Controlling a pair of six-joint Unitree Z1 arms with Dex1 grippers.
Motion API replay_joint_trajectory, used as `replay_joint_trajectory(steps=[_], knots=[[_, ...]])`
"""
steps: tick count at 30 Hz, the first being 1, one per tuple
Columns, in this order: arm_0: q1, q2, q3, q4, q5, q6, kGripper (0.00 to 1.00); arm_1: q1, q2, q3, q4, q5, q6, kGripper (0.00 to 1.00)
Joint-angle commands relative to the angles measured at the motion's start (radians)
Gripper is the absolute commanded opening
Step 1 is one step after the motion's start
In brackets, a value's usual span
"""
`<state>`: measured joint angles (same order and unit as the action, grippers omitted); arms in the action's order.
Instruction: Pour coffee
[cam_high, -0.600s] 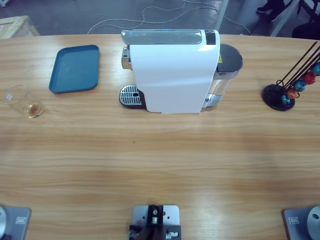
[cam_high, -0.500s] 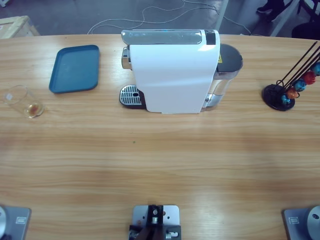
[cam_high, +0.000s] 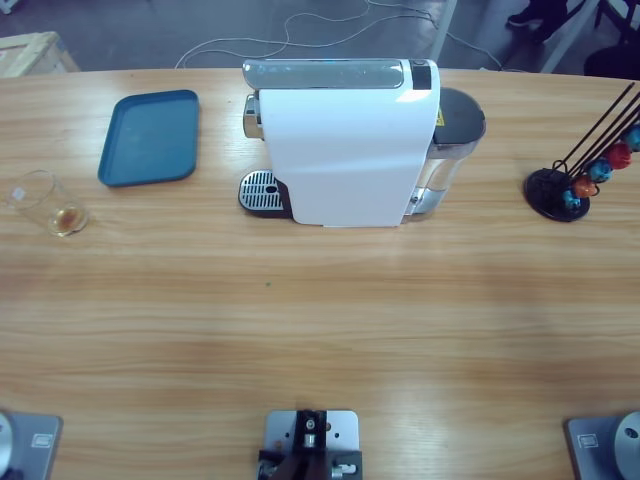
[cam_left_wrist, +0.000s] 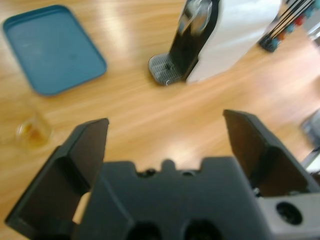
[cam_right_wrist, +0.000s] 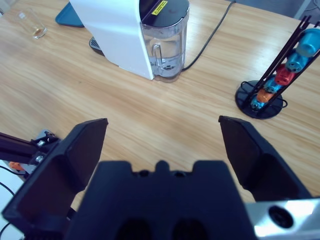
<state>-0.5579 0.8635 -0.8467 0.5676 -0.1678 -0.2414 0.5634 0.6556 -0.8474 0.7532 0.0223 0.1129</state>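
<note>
left gripper (cam_left_wrist: 165, 135): jaws apart, holding nothing
right gripper (cam_right_wrist: 162, 132): jaws apart, holding nothing
coffee (cam_high: 66, 216): in tumbler (cam_high: 45, 203), surface's left edge

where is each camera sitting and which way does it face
High view: fixed above the table, looking down at a slant on coffee machine, blue tray, glass and capsule rack; no arm shows.
Left wrist view: on the left arm, looking along the open left tool toward tray, glass and machine front.
Right wrist view: on the right arm, looking along the open right tool toward the machine's water tank and the rack.
All three share the machine.
</note>
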Motion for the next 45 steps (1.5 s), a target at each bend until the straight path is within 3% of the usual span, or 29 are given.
replay_joint_trajectory(steps=[1, 5, 11, 21, 25, 29, 30, 45], knots=[[-0.007, 0.445, -0.211, -0.166, -0.104, -0.29, 0.987, 0.009, -0.019, 0.03, -0.003, 0.013, 0.006, 1.0], [-0.008, 0.621, -0.27, -0.207, -0.129, -0.379, 0.982, 0.01, -0.03, 0.03, -0.002, 0.013, 0.007, 1.0], [-0.008, 0.86, -0.453, -0.249, -0.333, -0.434, 0.977, 0.009, -0.019, 0.031, -0.005, 0.011, 0.007, 1.0], [-0.019, 0.987, -0.532, -0.279, -0.409, -0.457, 0.952, 0.01, -0.011, 0.031, -0.006, 0.007, 0.007, 1.0], [-0.019, 0.969, -0.531, -0.279, -0.431, -0.459, 0.599, 0.01, -0.003, 0.031, -0.008, 0.007, 0.007, 1.0], [-0.036, 0.947, -0.513, -0.279, -0.445, -0.477, 0.042, 0.01, -0.003, 0.031, -0.008, 0.007, 0.007, 1.0], [-0.039, 0.948, -0.511, -0.279, -0.465, -0.489, 0.0, 0.01, -0.004, 0.031, -0.008, 0.007, 0.007, 1.0], [-0.044, 0.853, -0.483, -0.284, -0.455, -0.512, 0.0, 0.009, -0.017, 0.037, -0.013, 0.007, 0.007, 1.0]])
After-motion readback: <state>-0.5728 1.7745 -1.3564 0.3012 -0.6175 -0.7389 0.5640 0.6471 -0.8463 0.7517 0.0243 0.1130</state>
